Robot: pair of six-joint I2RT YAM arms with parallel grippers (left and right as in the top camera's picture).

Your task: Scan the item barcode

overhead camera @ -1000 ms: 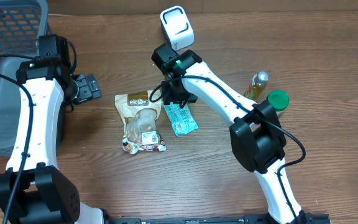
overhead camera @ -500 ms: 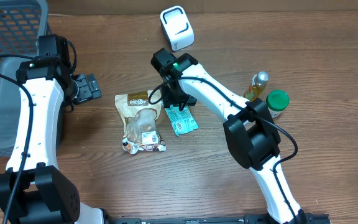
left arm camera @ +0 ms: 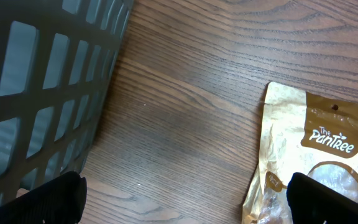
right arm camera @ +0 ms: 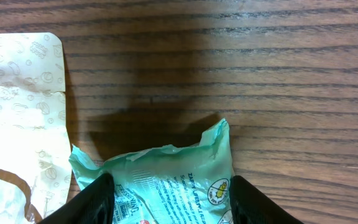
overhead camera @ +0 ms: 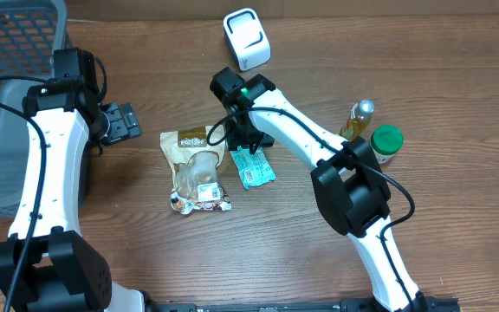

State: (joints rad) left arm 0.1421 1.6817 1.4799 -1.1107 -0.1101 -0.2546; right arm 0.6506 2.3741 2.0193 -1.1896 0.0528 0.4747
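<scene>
A teal snack packet lies flat on the wooden table, printed side up. My right gripper is down over its upper end. In the right wrist view the two black fingers press against the packet's two long edges, and its top edge bulges between them. The gripper is about half open around it. A white barcode scanner stands at the back of the table, apart from the packet. My left gripper hangs open to the left, with only bare wood between its fingers.
A brown Pantree pouch lies just left of the teal packet, and its corner shows in the left wrist view. A grey mesh basket stands at the far left. A small bottle and a green-lidded jar stand on the right.
The right arm's elbow has swung a little to the left while its gripper stayed on the teal packet. The left arm has not moved.
</scene>
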